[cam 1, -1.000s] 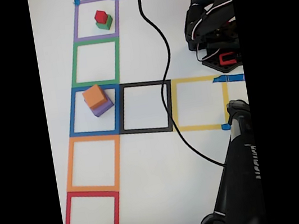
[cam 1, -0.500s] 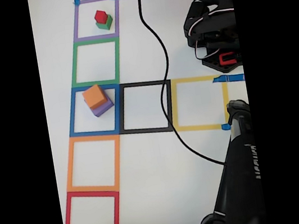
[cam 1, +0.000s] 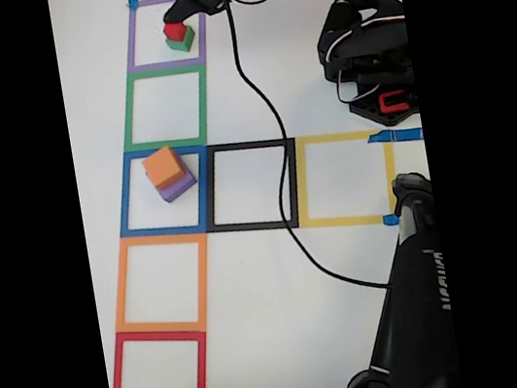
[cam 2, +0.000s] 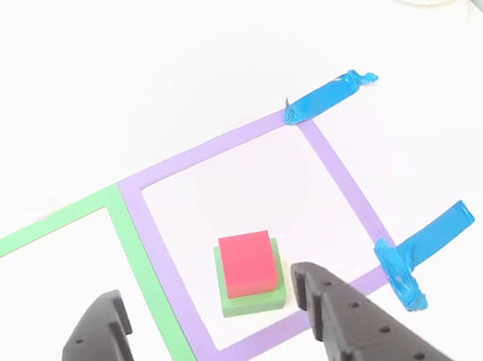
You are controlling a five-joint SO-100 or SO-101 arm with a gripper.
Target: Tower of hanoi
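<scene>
While the gripper [cam 2: 210,314] is hovering wide open and empty, its jaws are straddling the red block [cam 2: 247,264] sitting on the green block [cam 2: 254,299] inside the purple tape square [cam 2: 332,168], seemingly lining up a pick. Two squares from that purple square, the orange block [cam 1: 163,167] is resting on the purple block [cam 1: 179,187].

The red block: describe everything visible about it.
The red block is a small, matte, solid-looking cube, the smallest piece. It sits flat on top of the wider green block, inside the purple tape square. The gripper hovers open above it, one of the jaws on either side, not touching it.
</scene>
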